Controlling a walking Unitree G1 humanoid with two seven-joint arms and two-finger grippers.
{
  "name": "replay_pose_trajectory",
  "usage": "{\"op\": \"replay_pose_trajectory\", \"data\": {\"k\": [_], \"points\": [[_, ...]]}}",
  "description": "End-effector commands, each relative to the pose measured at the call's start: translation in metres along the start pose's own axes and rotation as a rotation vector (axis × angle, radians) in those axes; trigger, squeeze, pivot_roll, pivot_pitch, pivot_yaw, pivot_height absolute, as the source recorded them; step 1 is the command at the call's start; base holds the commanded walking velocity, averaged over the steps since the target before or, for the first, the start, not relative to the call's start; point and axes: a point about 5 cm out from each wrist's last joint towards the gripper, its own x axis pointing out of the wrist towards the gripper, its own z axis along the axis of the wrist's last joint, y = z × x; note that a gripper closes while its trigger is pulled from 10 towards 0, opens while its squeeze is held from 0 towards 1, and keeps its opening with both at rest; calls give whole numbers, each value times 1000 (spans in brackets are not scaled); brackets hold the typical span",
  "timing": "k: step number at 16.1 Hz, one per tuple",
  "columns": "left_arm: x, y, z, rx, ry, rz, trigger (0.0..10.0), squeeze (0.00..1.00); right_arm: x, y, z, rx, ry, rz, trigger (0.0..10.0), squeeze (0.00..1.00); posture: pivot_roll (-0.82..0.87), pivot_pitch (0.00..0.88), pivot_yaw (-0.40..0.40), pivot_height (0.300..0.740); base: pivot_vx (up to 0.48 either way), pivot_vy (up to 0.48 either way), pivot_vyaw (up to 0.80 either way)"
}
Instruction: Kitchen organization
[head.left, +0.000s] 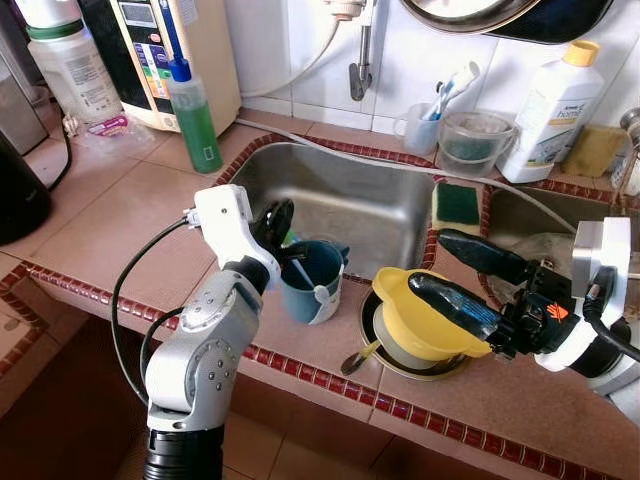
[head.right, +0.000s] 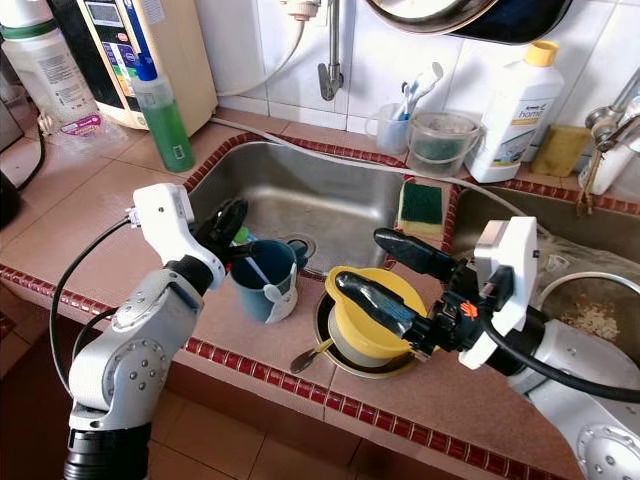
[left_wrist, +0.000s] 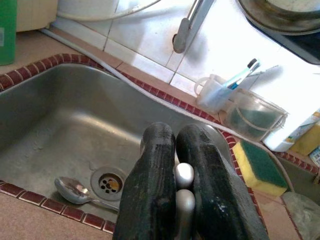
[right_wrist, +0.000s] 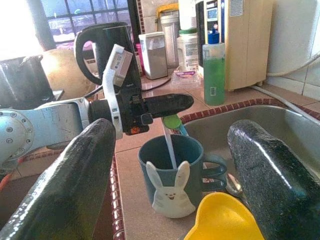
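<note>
Here, taken from the fingers outward:

Left gripper (head.right: 228, 224): its black fingers (left_wrist: 150, 195) are pressed together on two thin pale handles, centre-bottom of the left wrist view; what the handles belong to I cannot tell.

Right gripper (head.right: 388, 272): fingers spread wide and holding nothing, centre-right of the right eye view, one finger lying over the yellow plastic bowl (head.right: 372, 330), the other above and apart from it.

Blue ceramic mug with a white rabbit figure (right_wrist: 172, 180): lower centre of the right wrist view, between the two spread right fingers but farther out, near the sink's front edge, with a white-stemmed utensil (right_wrist: 167, 142) standing in it.

Handling (a judgement): the mug is stiff, fairly heavy, glazed and slippery, breakable; take it by the wall or handle. The bowl looks light and slightly flexible, best pinched at its rim.

Steel sink (head.left: 330, 195): upper centre, a loose spoon (left_wrist: 75, 190) near the drain.
</note>
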Motion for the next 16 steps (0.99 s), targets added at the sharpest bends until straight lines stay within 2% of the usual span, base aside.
{"op": "replay_pose_trajectory", "data": {"k": [1, 7, 10, 11, 12, 13, 14, 15, 16], "points": [[-1, -1, 3, 10, -4, -8, 0, 0, 0, 5, 6, -33, -7, 11, 10000, 0, -248, 96, 66, 740, 0, 0, 0], [0, -3, 7, 9, -19, -19, 0, 0, 0, 4, 7, -36, -11, 11, 10000, 0, -247, 95, 64, 740, 0, 0, 0], [0, -7, 20, 39, -53, -63, 0, 0, 1, 4, 7, -40, -12, 11, 10000, 0, -246, 92, 61, 740, 0, 0, 0], [0, -7, 26, 76, -57, -104, 0, 0, 1, 4, 6, -44, -4, 14, 10000, 0, -247, 92, 59, 740, 0, 0, 0], [1, -6, 34, 101, -54, -141, 8745, 0, 1, 3, 6, -43, -4, 14, 10000, 0, -244, 91, 54, 740, 0, 0, 0], [2, -4, 41, 112, -55, -171, 10000, 0, 1, 3, 6, -43, -4, 15, 10000, 0, -243, 90, 53, 740, 0, 0, 0], [2, -4, 54, 146, -51, -232, 10000, 0, 1, 3, 6, -41, -3, 18, 10000, 0, -241, 88, 52, 740, 0, 0, 0], [3, -4, 57, 155, -44, -240, 10000, 0, 1, 3, 5, -42, -1, 20, 10000, 0, -239, 87, 50, 740, 0, 0, 0], [3, -2, 68, 159, -32, -282, 10000, 0, 2, 2, 5, -42, 1, 23, 10000, 0, -238, 83, 50, 740, 0, 0, 0]]}}
